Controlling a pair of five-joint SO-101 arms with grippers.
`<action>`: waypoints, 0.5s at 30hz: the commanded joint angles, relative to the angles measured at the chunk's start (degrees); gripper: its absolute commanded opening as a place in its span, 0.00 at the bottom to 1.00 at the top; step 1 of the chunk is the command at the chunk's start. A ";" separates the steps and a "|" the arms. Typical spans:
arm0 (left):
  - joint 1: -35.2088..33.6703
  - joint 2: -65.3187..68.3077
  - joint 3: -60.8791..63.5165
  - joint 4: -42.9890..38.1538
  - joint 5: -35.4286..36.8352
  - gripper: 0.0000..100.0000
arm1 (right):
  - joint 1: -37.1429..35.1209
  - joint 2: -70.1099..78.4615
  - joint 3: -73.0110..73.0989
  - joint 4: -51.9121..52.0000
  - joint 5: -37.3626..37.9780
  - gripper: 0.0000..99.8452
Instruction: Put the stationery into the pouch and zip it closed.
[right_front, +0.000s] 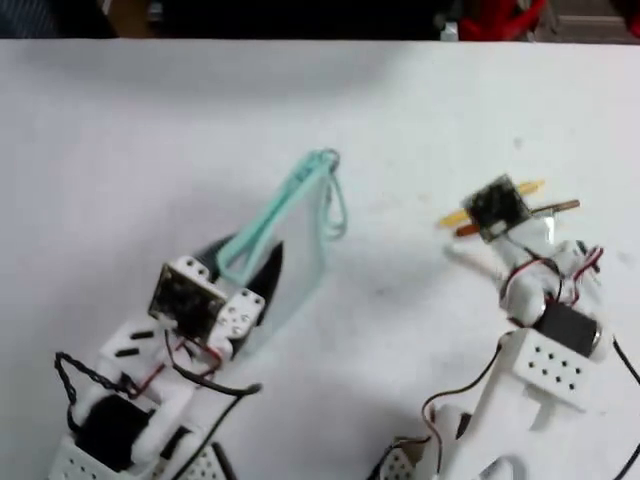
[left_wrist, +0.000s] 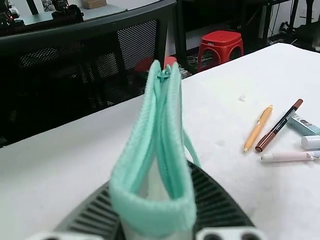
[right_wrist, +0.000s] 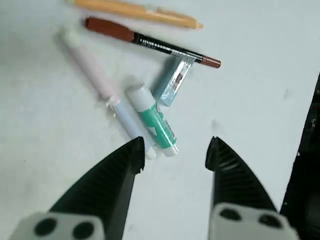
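Note:
A mint-green pouch (right_front: 285, 225) with a see-through side stands on edge on the white table, its zipper band (left_wrist: 160, 145) uppermost and a loop (right_front: 335, 205) at its far end. My left gripper (left_wrist: 155, 222) is shut on the pouch's near end. The stationery lies at the right: an orange pen (right_wrist: 135, 11), a brown-capped black pen (right_wrist: 150, 42), a pink and lavender pen (right_wrist: 102, 87), a green and white stick (right_wrist: 156, 124) and a small blue-grey piece (right_wrist: 172, 80). My right gripper (right_wrist: 174, 152) hangs open just above the green stick, holding nothing.
The right arm (right_front: 545, 335) covers most of the stationery in the high view, with the pen tips (right_front: 540, 195) poking out beyond it. The table's far edge (right_front: 320, 40) runs along the back. A black chair (left_wrist: 75, 60) and a red stool (left_wrist: 220, 45) stand behind it.

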 joint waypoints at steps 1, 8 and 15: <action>-0.57 0.75 2.64 0.00 -0.79 0.10 | 2.95 3.82 0.18 -5.05 4.84 0.19; -0.57 1.01 2.64 0.26 -0.70 0.10 | 2.77 24.92 -9.41 -7.69 7.65 0.19; -0.57 0.92 3.60 0.18 -0.70 0.10 | -0.40 45.41 -29.80 4.18 7.74 0.19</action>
